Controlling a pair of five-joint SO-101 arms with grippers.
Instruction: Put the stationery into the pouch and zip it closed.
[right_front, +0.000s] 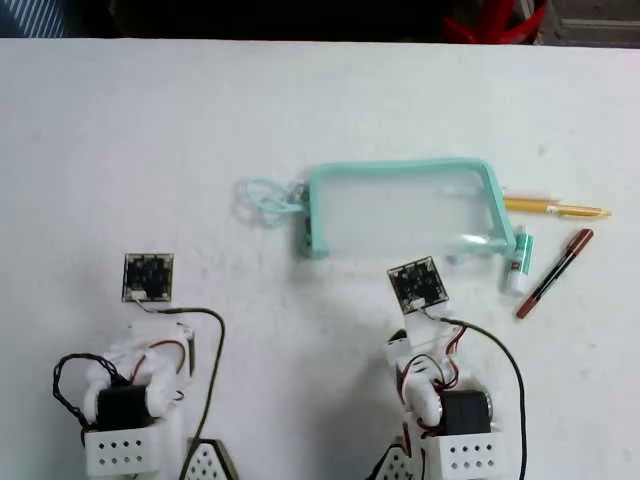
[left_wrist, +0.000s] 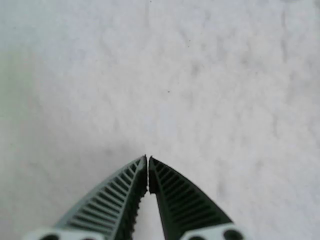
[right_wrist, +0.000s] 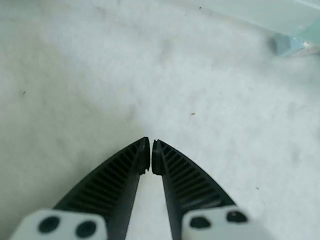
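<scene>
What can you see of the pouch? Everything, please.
The pouch lies flat on the white table. It has a clear, soft-looking panel framed by a mint-green border, and nothing shows inside. A mint cord loop trails from one end. A yellow pen lies by the other end; contact is unclear. Nothing grips it. Its zip state cannot be told.
</scene>
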